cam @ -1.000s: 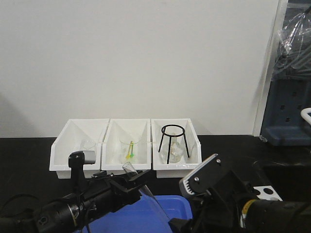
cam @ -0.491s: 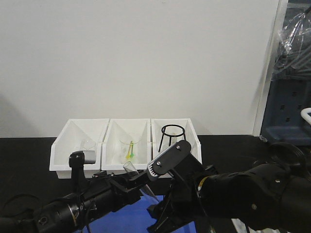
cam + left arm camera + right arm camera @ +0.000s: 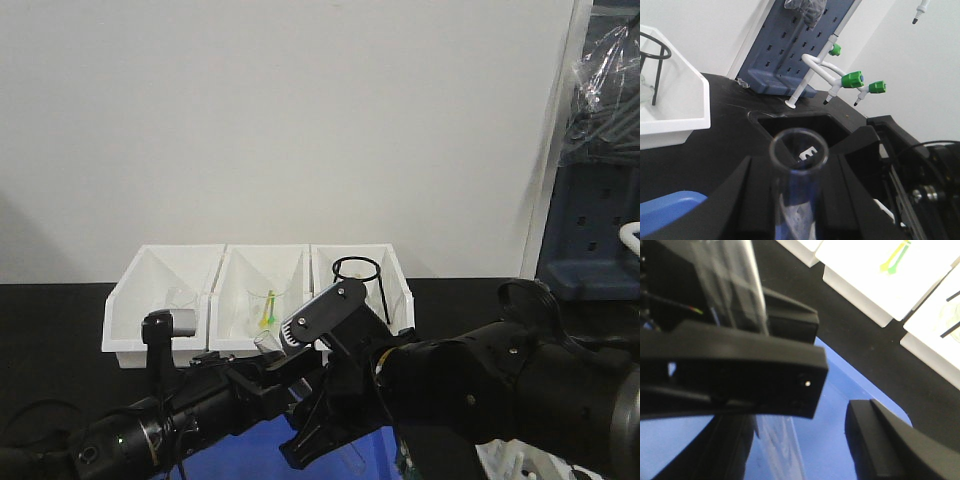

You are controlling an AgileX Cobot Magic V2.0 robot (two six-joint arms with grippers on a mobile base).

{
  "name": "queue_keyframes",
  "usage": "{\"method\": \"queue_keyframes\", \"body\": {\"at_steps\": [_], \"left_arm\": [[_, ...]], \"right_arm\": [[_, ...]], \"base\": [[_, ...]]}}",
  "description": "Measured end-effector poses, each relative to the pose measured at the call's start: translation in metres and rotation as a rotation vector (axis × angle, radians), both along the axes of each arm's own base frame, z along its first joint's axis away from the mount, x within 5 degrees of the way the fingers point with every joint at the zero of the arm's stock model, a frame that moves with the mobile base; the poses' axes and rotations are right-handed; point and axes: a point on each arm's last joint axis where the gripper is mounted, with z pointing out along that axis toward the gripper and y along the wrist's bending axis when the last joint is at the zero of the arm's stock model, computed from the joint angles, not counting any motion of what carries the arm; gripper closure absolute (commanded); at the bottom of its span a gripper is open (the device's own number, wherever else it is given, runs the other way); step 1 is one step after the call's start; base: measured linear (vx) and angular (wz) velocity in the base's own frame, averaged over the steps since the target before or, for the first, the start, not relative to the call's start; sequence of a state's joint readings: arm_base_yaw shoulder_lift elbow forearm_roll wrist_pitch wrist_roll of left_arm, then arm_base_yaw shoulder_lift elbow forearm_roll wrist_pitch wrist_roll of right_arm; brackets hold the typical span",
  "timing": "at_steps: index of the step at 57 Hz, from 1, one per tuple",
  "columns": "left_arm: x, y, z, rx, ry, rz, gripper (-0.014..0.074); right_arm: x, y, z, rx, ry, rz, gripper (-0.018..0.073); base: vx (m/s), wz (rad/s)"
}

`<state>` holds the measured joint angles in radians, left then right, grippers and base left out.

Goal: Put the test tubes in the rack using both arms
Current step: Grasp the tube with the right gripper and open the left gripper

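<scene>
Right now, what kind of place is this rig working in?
Most likely a chemistry lab bench. A glass test tube is held up close to the camera, green-tipped taps rise from the black bench top, and the white bins by the wall hold a beaker.

Bright even light, near test tube [image 3: 740, 285] blurred

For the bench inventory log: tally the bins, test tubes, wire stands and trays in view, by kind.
White bins: 3
Test tube: 1
Black wire tripod: 1
Blue tray: 1
Total: 6
</scene>
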<state>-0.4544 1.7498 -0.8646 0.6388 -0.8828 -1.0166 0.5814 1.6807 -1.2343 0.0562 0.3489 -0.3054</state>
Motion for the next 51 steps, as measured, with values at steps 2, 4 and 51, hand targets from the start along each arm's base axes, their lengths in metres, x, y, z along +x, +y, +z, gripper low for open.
{"method": "queue_keyframes", "body": {"at_steps": [2, 4, 51], "left_arm": [[0.0, 0.0, 0.0, 0.0, 0.0, 0.0, 0.0601], [0.0, 0.0, 0.0, 0.0, 0.0, 0.0, 0.0601], [0.0002, 0.0, -0.0005, 0.0, 0.003, 0.001, 0.0563]], "right_arm": [[0.0001, 0.0001, 0.0, 0.0, 0.001, 0.0, 0.0092], [0.0005, 0.0003, 0.0001, 0.0, 0.0, 0.0, 0.0097], [-0.0007, 0.0055, -0.0064, 0.025, 0.048, -0.007, 0.0476]], "base": [[0.0, 0.0], [0.0, 0.0], [0.0, 0.0]]}}
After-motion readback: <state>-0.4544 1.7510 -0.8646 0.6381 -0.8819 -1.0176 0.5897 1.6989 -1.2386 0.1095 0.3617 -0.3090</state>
